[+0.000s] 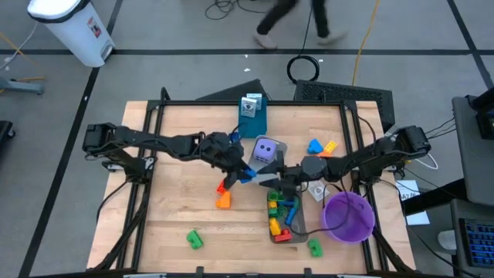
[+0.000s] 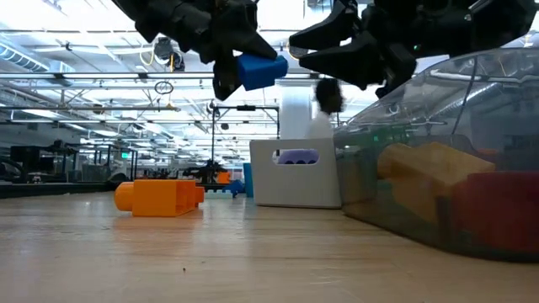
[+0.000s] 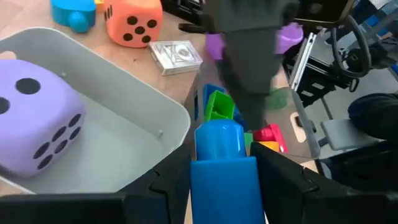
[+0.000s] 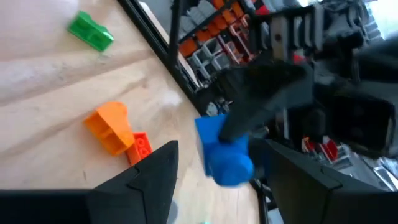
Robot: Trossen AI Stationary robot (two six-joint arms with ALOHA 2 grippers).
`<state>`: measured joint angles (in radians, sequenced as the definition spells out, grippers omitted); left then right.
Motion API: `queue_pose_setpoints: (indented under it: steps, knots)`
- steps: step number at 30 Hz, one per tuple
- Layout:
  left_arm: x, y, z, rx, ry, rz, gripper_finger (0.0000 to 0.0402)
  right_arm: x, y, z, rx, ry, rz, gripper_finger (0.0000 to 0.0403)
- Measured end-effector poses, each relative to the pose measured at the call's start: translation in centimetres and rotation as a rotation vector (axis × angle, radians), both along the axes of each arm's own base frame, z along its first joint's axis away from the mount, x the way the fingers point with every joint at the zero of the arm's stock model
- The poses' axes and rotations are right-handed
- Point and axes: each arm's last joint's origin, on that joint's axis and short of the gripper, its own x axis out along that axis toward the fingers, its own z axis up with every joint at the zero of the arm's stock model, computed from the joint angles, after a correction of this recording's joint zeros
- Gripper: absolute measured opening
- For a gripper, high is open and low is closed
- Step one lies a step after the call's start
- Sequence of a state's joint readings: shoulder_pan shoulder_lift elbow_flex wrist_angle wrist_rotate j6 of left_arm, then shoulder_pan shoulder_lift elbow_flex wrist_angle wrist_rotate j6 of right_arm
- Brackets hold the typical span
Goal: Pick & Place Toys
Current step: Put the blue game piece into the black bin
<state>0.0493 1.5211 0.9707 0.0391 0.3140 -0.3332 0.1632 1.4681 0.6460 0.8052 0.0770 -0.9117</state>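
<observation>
A blue brick [image 3: 221, 165] hangs above the table's middle, and my left gripper [image 1: 245, 174] is shut on it. My right gripper [image 4: 217, 186] stands open just right of it, pointing at the brick [image 4: 222, 152] and not touching it. A purple die [image 3: 37, 124] sits in a grey tray [image 3: 146, 99]. An orange die [image 3: 132, 22] lies beyond it. A second grey tray [image 1: 297, 224] holds several bricks. An orange brick [image 1: 223, 200] and a red one [image 1: 221, 187] lie on the table below my left gripper. My left gripper pinches the blue brick's two opposite sides [image 3: 199, 180] between its two fingers. It comes from the table's left, slanting a little downward. The brick's round stud end [image 3: 219, 134] sticks out past the fingertips. The brick is lifted clear of the table [image 2: 259, 69].
A purple bowl [image 1: 349, 216] stands at the right front. A blue box [image 1: 252, 117] stands at the far middle. Loose green bricks [image 1: 194, 239] [image 1: 314, 246] lie near the front edge, blue and yellow bricks [image 1: 320, 146] at the far right. A card pack [image 3: 176, 55] lies near the orange die.
</observation>
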Motion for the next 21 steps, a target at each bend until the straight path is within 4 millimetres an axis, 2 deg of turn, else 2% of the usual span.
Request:
queue_pose_setpoints:
  steps: [3, 8, 11, 16, 21]
  knots:
    - [0.1, -0.4, 0.1, 0.0, -0.013, -0.012, 0.017, 0.1, -0.6, 0.0, 0.009, 0.0, -0.014, 0.0224]
    - [0.2, -0.9, 0.4, -0.009, -0.039, -0.022, 0.0147, 0.2, -1.1, 0.1, 0.065, 0.001, 0.081, 0.0224]
    - [0.2, -1.0, 0.3, -0.018, -0.035, -0.019, 0.0147, 0.2, -1.3, 0.1, 0.085, 0.004, 0.091, 0.0224]
    - [0.2, -0.9, 0.3, -0.023, -0.032, -0.015, 0.017, 0.3, -1.2, 0.4, 0.078, -0.01, 0.095, 0.0224]
    - [1.4, -0.9, -0.1, -0.026, -0.016, -0.019, 0.0158, 0.4, -1.2, 0.6, 0.084, -0.018, 0.111, 0.0224]
